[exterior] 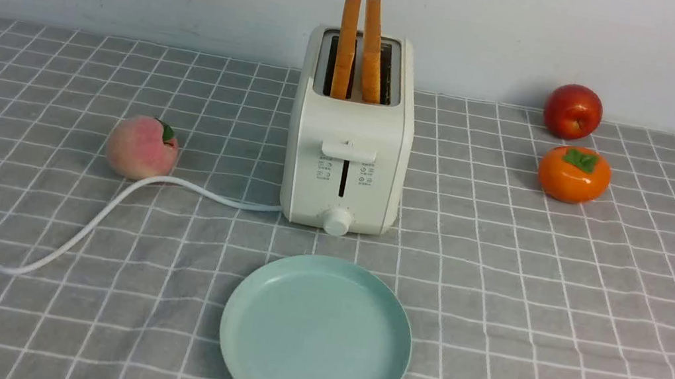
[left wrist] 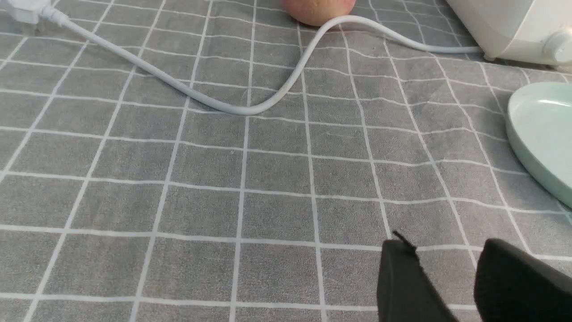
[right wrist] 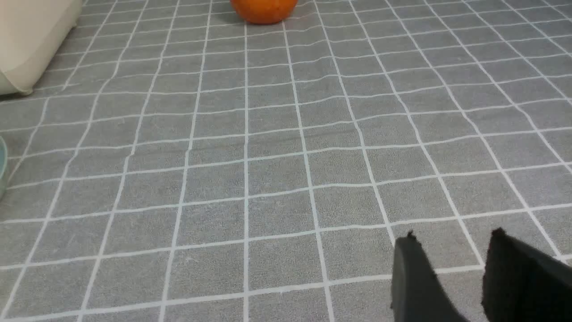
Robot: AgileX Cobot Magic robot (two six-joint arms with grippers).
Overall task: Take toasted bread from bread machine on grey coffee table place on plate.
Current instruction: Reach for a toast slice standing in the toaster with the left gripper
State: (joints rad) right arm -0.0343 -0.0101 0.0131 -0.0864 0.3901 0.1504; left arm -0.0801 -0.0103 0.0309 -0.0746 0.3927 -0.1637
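Two slices of toasted bread [exterior: 358, 49] stand upright in the slots of the cream-white bread machine [exterior: 348, 151] at the middle back of the grey coffee table [exterior: 559, 316]. The mint-green plate [exterior: 315, 337] lies bare in front of it. Neither arm shows in the front view. In the left wrist view my left gripper [left wrist: 447, 248] is open and empty over bare cloth, with the plate's rim [left wrist: 536, 134] and the bread machine's corner [left wrist: 514, 27] ahead of it. In the right wrist view my right gripper [right wrist: 451, 239] is open and empty over bare cloth; the bread machine's side [right wrist: 31, 40] shows far off.
A peach [exterior: 142, 147] lies left of the bread machine, with the white cord [exterior: 106, 212] curving past it to the table's left edge. A red apple [exterior: 573, 111] and an orange persimmon [exterior: 574, 174] sit at the back right. A white wall stands behind.
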